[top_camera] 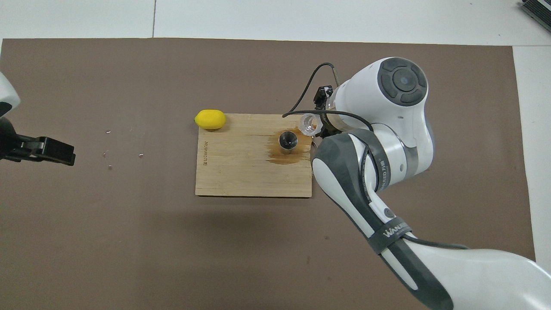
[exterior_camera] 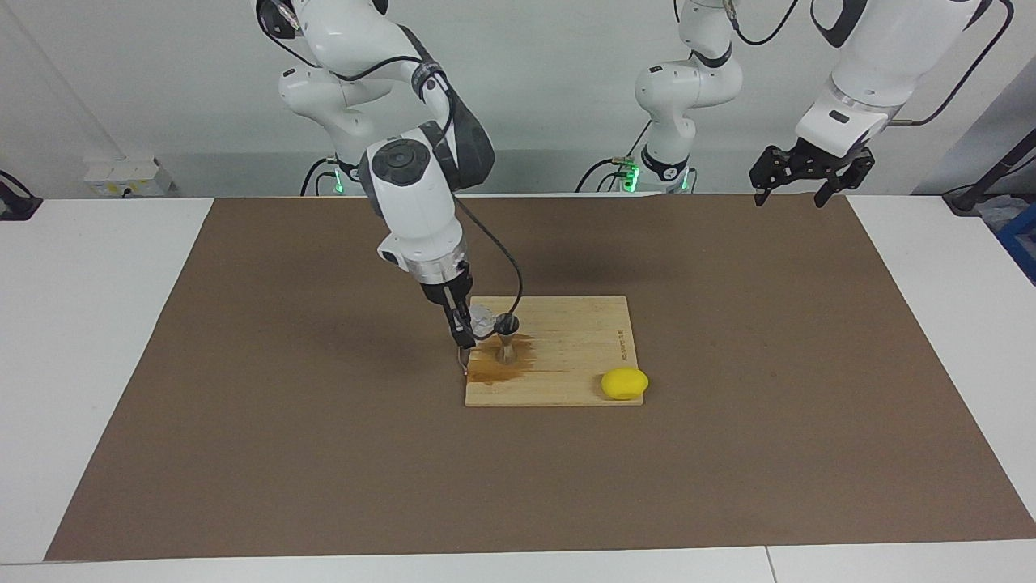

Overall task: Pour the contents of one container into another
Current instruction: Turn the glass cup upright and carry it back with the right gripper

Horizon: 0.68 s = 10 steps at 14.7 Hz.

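Observation:
The clear glass tumbler point(exterior_camera: 485, 317) is held in my right gripper point(exterior_camera: 473, 325), tilted with its mouth toward the steel jigger point(exterior_camera: 507, 340). The jigger stands upright on the wooden board point(exterior_camera: 583, 340), at the board's end toward the right arm. The tumbler is just above and beside the jigger's rim. In the overhead view the tumbler point(top_camera: 308, 124) shows beside the jigger point(top_camera: 288, 141), and the arm hides most of the right gripper point(top_camera: 317, 127). My left gripper point(exterior_camera: 791, 198) is open and empty, raised over the mat's edge at the left arm's end, where that arm waits.
A brown wet stain point(exterior_camera: 502, 368) spreads on the board point(top_camera: 241, 172) around the jigger's foot. A yellow lump point(exterior_camera: 624, 383) lies at the board's corner farther from the robots, toward the left arm's end. A brown mat point(exterior_camera: 324, 453) covers the table.

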Motion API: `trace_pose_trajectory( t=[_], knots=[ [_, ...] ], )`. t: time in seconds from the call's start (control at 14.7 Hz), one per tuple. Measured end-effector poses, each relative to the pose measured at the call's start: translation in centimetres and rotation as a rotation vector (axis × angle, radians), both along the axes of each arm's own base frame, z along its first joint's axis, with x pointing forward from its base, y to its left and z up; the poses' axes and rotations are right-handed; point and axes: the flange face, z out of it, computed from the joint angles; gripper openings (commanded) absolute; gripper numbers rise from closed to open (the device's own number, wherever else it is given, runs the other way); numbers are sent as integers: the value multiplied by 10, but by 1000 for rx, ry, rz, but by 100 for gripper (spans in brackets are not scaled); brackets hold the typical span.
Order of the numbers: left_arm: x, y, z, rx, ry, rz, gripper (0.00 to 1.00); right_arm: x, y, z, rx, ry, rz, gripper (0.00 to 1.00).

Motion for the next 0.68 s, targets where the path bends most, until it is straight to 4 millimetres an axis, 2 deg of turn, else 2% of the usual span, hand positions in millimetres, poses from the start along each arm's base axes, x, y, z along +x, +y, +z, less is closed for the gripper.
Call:
trace_pose_trajectory(
  t=[0.27,0.47,0.68],
  knots=[
    [0,0,0,0,0,0,100,12,-36,-11,88,53,-59,0],
    [0,0,0,0,0,0,100,21,-84,-27,181,86,-78,0],
    [0,0,0,0,0,0,100,19,-140,-53,269,112,-71,0]
  ],
)
